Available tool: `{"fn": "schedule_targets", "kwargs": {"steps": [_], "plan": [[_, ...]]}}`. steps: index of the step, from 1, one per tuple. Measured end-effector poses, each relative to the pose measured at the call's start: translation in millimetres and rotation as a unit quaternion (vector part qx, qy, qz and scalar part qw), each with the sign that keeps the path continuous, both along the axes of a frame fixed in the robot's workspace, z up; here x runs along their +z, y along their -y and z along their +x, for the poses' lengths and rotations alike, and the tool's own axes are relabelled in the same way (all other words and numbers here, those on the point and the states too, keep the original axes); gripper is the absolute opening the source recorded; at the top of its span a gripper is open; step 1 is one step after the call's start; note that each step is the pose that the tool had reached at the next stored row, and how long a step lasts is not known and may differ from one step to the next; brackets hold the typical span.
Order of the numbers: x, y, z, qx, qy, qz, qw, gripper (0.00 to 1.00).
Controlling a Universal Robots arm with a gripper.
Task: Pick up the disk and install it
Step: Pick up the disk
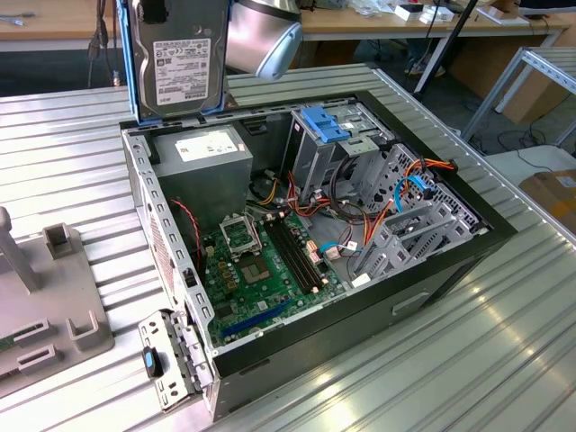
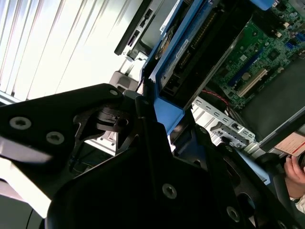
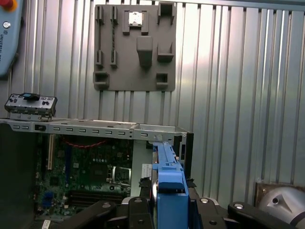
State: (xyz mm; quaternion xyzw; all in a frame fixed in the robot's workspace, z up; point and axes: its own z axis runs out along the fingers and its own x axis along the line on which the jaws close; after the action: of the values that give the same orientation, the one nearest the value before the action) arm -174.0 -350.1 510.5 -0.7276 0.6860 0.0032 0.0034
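The disk (image 1: 180,58), a silver-grey drive with a white label in a blue carrier rail, hangs upright above the back corner of the open computer case (image 1: 450,261), over the power-supply box (image 1: 202,153). In the first wrist view my gripper (image 3: 169,206) is shut on the disk's blue rail (image 3: 167,174), with black fingers (image 3: 136,210) on either side. The second wrist view shows the disk (image 2: 190,43) edge-on, held in the same grip, with the motherboard (image 2: 248,62) to its right. The drive cage with the blue top (image 1: 328,126) stands inside the case, to the exterior view's right of the disk.
The green motherboard (image 1: 261,261) lies in the case floor, with orange and red cables (image 1: 396,193) by the metal bays. A grey fixture plate (image 1: 45,306) lies on the ribbed metal table (image 1: 468,360). A bracket (image 1: 166,360) lies beside the case's front corner. A person's hand (image 2: 295,179) is at one edge.
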Motion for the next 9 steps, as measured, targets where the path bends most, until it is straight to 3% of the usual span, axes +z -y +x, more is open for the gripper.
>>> {"fn": "schedule_targets", "kwargs": {"steps": [9], "plan": [[0.0,0.0,11.3,0.0,0.0001,0.0,1.0,0.37]]}}
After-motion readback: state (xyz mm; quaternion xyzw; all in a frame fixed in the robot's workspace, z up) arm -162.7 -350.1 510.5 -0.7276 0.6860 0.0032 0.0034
